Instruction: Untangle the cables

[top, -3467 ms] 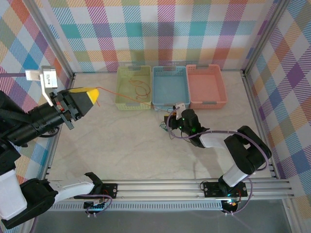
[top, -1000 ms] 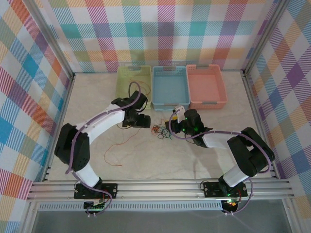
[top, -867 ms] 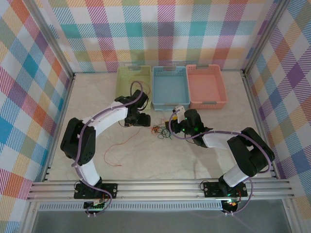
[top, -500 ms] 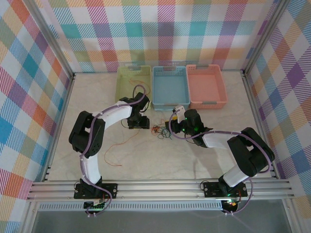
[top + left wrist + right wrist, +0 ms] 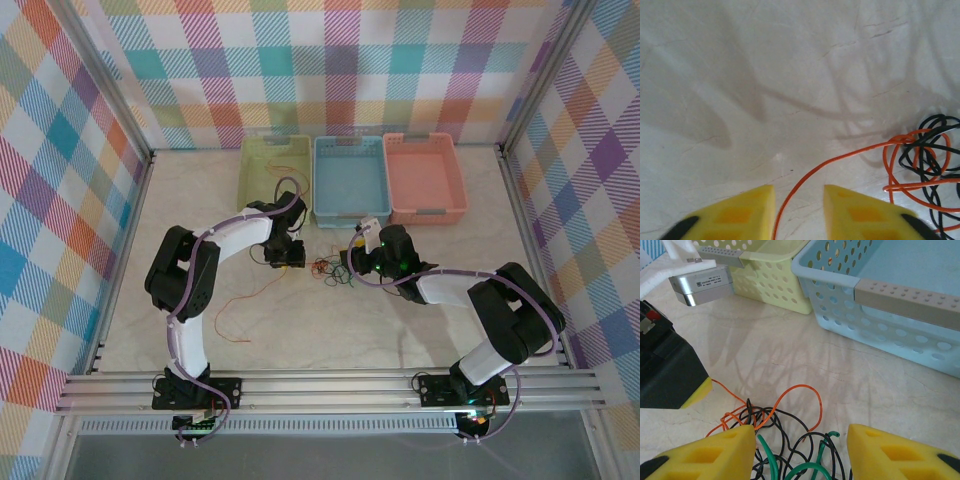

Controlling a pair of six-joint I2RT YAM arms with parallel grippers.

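Cables sit in a small orange, black and green knot on the table, in front of the gap between the yellow-green basket and the blue basket, with your two grippers on either side. Your left gripper is low at the knot's left edge; its wrist view shows the yellow fingers apart, with one orange strand running between them and not pinched. That strand also trails away toward the near left of the table. Your right gripper hangs half open over the knot's right side, green and black loops lying between its pads, nothing gripped.
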